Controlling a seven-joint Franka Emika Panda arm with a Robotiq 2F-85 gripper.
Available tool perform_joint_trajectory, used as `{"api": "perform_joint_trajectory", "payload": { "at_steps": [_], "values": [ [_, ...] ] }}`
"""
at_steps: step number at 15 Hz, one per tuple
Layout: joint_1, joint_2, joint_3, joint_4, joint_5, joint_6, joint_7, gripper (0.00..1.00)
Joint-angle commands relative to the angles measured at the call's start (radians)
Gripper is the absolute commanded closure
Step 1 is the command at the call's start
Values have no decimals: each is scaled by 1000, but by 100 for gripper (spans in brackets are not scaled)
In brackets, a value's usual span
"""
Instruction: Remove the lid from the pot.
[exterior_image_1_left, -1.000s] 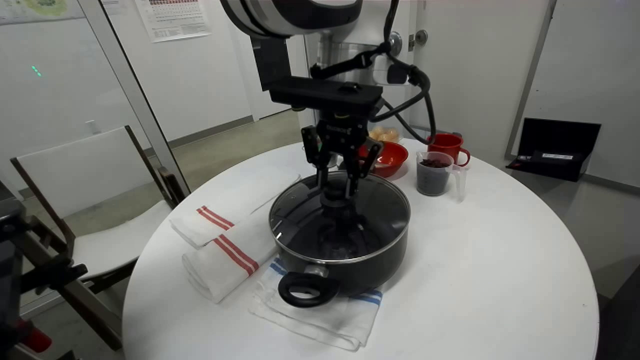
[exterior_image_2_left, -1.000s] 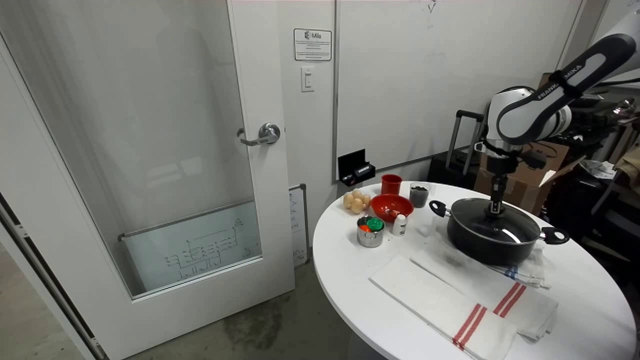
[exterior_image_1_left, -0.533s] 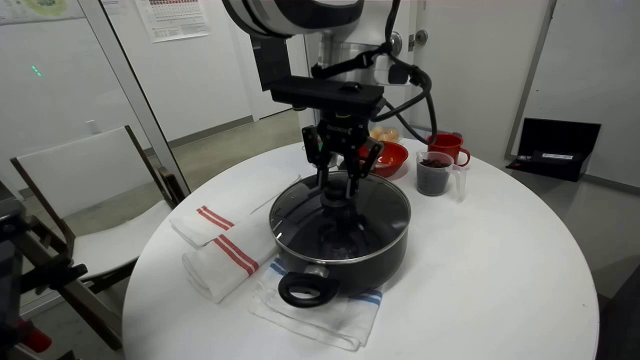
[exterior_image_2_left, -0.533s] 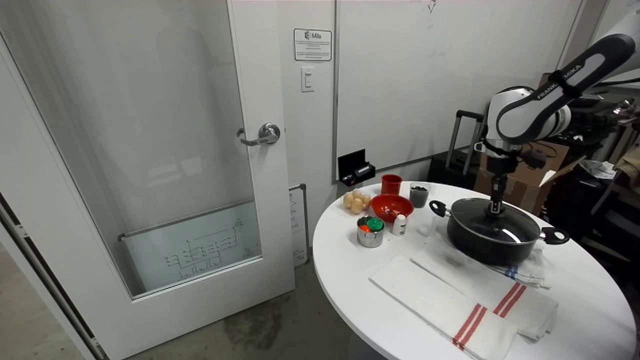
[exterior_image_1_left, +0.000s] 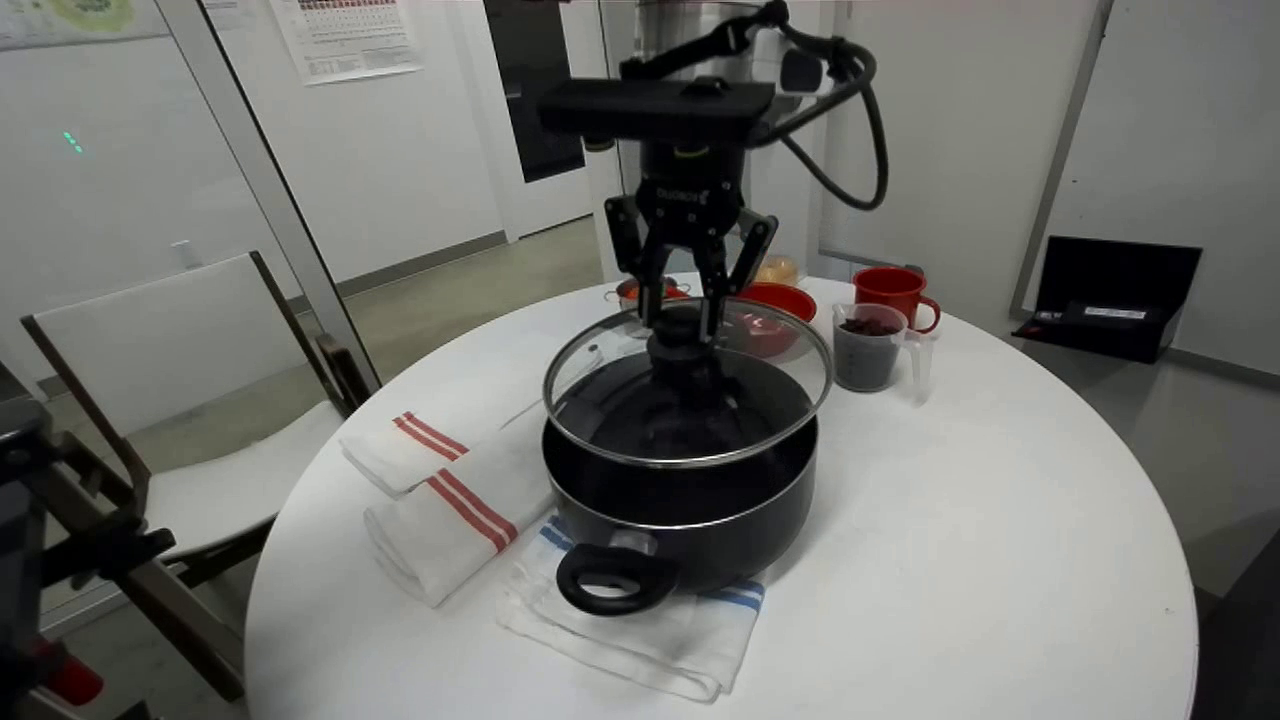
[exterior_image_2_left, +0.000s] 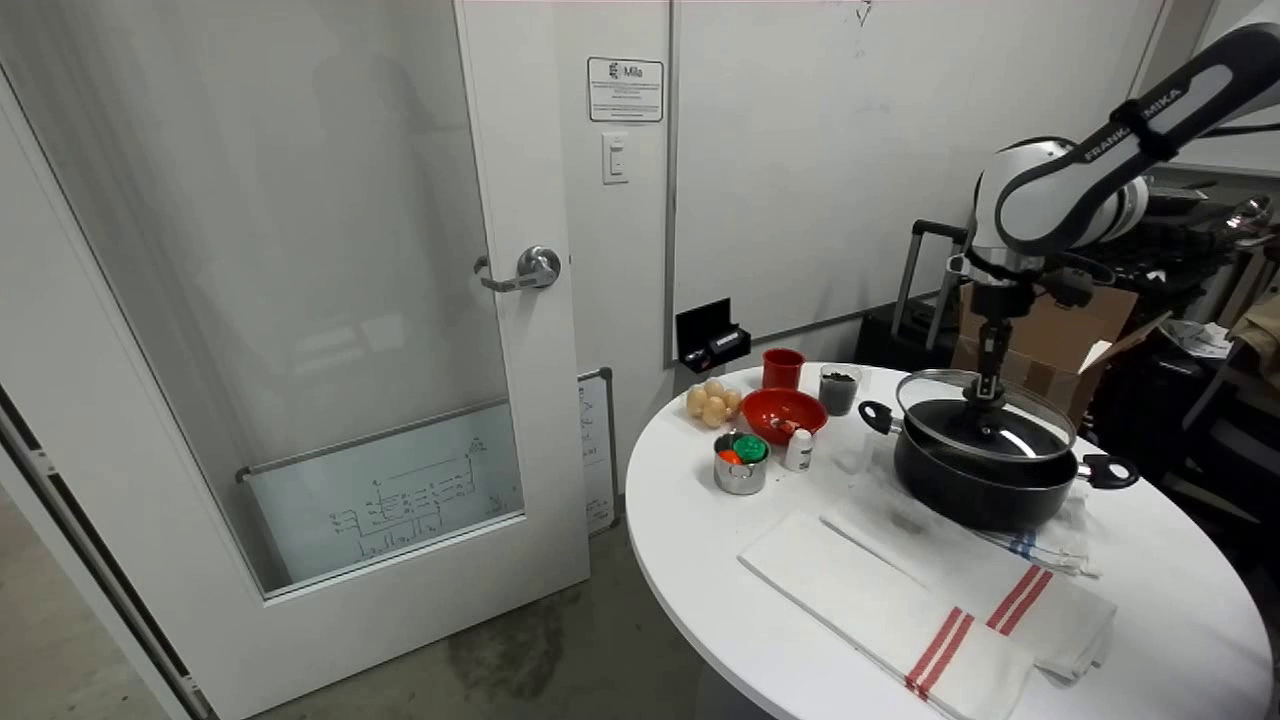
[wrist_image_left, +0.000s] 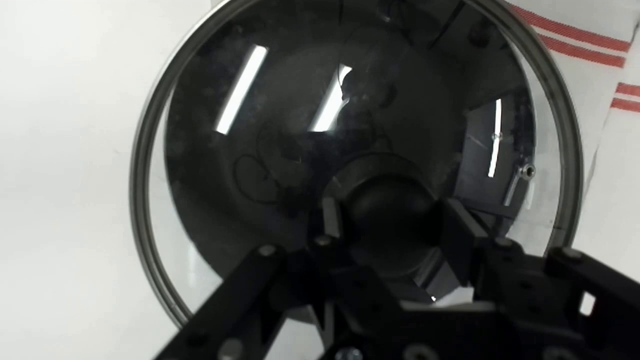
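The clear glass lid (exterior_image_1_left: 600, 400) with its metal rim hangs above the black pot (exterior_image_1_left: 720, 545) in both exterior views. A gap shows between the lid rim and the pot rim, and the dark inside of the pot shows at the front. My gripper (exterior_image_1_left: 682, 322) is shut on the lid's dark centre knob, one finger on each side. In the wrist view the knob (wrist_image_left: 390, 225) sits between the fingers and the lid (wrist_image_left: 280, 165) fills most of the picture. The lid (exterior_image_2_left: 925, 420) is roughly level. The pot (exterior_image_2_left: 960, 495) stands on a blue-striped towel.
Red-striped towels (exterior_image_1_left: 440, 540) lie beside the pot, and the blue-striped towel (exterior_image_1_left: 660, 645) is under it. Behind stand a red bowl (exterior_image_2_left: 785, 408), a measuring cup (exterior_image_1_left: 865, 360), a red mug (exterior_image_1_left: 890, 290), a metal cup (exterior_image_2_left: 740, 477) and a white bottle (exterior_image_2_left: 799, 452).
My gripper has moved up with the lid in it. The lid has come off the pot rim and now hangs above it. The pot has stayed in place.
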Motion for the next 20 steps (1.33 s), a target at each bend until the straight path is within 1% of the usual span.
{"api": "perform_joint_trajectory", "payload": {
  "at_steps": [1,4,8,16,20],
  "values": [
    [13,-118,19,-58,5,-31,-42,75],
    [30,-157,38,-50,5,-53,-74,75],
    [75,-158,61,12,-2,-91,-103,75],
    [201,-56,90,188,-40,-190,-122,75],
    [257,-11,112,234,-62,-239,-166,75]
  ]
}}
